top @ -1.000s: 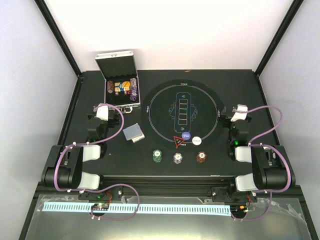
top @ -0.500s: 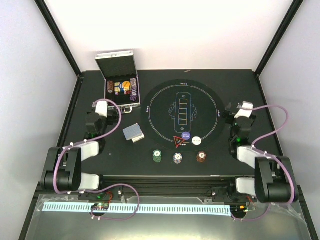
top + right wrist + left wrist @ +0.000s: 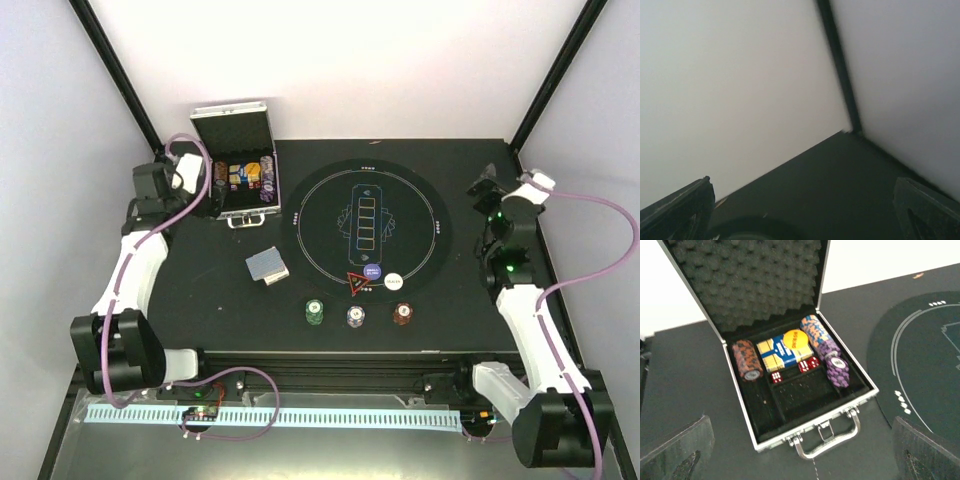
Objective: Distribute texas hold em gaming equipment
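Note:
A small deck of blue-grey-backed cards (image 3: pixel 267 266) lies left of the round black mat (image 3: pixel 320 215). A blue button (image 3: pixel 372 271), a white button (image 3: pixel 394 282) and a red triangle token (image 3: pixel 356 283) sit on the mat's near edge. In front of it stand a green chip (image 3: pixel 315 313) stack, a white chip (image 3: pixel 356 316) stack and a brown-red chip (image 3: pixel 402 313) stack. My left gripper (image 3: pixel 200 188) hangs open beside the open silver case (image 3: pixel 238 165), empty, its fingers (image 3: pixel 675 450) framing the case's handle (image 3: pixel 827 440). My right gripper (image 3: pixel 487 185) is open and empty, facing the back right corner.
The case (image 3: pixel 735 405) holds an orange chip stack (image 3: pixel 746 365), purple chip stacks (image 3: pixel 835 370), yellow-blue card boxes (image 3: pixel 777 354) and red dice (image 3: pixel 809 365). Its foam-lined lid (image 3: pixel 750 280) stands upright. White walls and black frame posts (image 3: pixel 840 65) close in the table's back and sides.
Both arms have unfolded from their rest pose. The left one swung out and back to the case; the right one rose and reached toward the back right corner. Nothing on the table moved.

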